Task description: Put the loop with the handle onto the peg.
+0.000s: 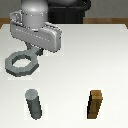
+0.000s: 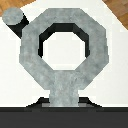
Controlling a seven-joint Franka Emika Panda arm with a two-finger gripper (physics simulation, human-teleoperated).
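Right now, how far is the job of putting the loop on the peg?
Done: the gripper seems to hold the grey loop by its tab handle, and the shadow under the ring suggests it is lifted off the white table. In hand: carrying it; the upright grey peg lies outside the ring's hole in the wrist view. Left: centre the hole over the peg, lower, release. The brown wooden block plays no part.

Exterior view: you look down at table (image 1: 75, 65) from front, moderate range. Wrist view: close, straight down. Both share loop (image 1: 21, 63) (image 2: 64, 47) and peg (image 1: 34, 103) (image 2: 14, 20).
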